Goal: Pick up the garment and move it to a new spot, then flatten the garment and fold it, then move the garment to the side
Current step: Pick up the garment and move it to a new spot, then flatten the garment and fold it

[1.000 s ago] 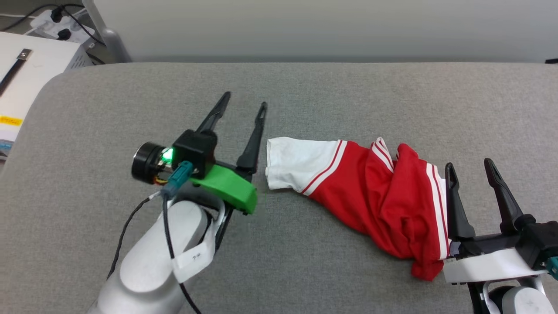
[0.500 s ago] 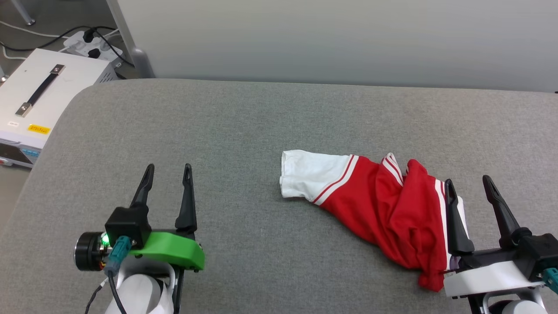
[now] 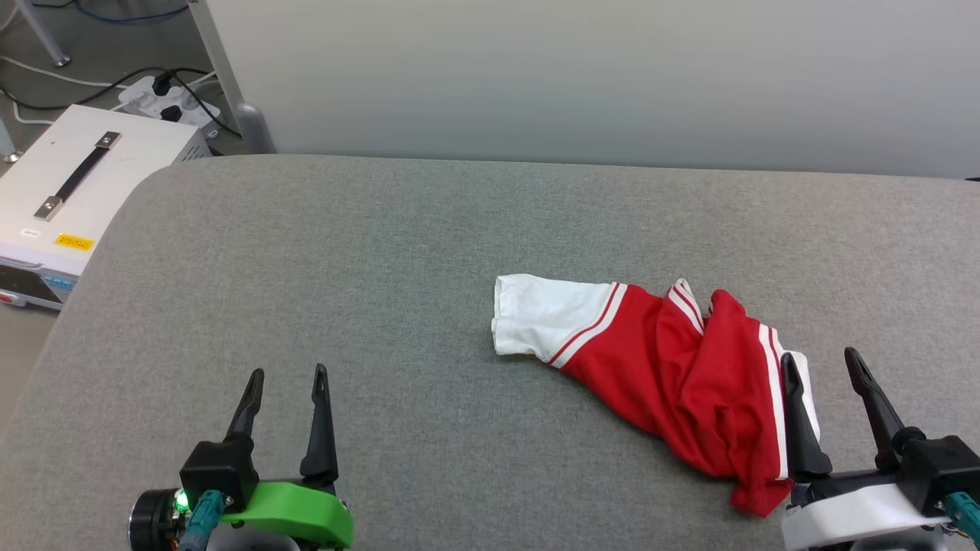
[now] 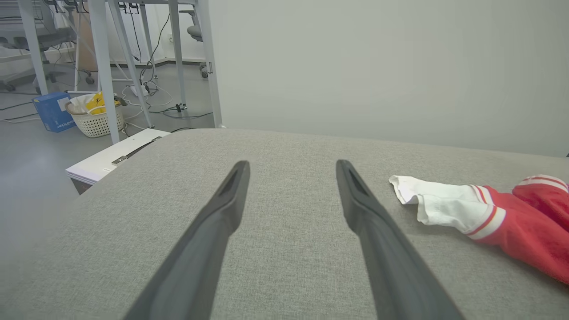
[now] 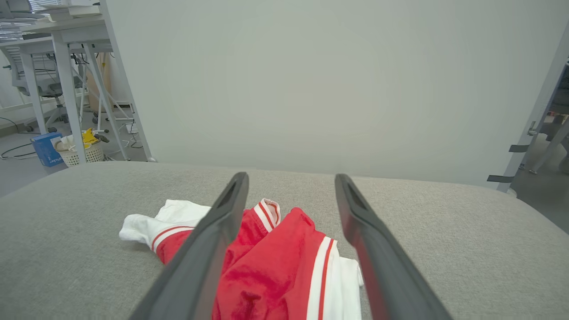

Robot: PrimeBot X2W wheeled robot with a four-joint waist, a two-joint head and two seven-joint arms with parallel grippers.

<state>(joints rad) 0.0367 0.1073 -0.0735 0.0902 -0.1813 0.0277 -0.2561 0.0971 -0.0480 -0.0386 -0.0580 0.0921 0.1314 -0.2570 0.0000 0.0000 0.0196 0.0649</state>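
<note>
Left claw [image 3: 289,373] spread, empty, above grey surface [image 3: 306,252]. Right claw [image 3: 819,357] spread, empty, at crumpled red-and-white T-shirt [image 3: 674,375] edge; contact unclear. Floor basket [image 4: 100,126] holds yellow item [image 4: 95,103].

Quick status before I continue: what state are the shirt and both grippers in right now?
Red T-shirt with white sleeves: bunched up, unfolded, lying on the grey padded table, not held.
Left gripper: open, empty, apart from the T-shirt.
Right gripper: open, empty, at the T-shirt's near end.
</note>
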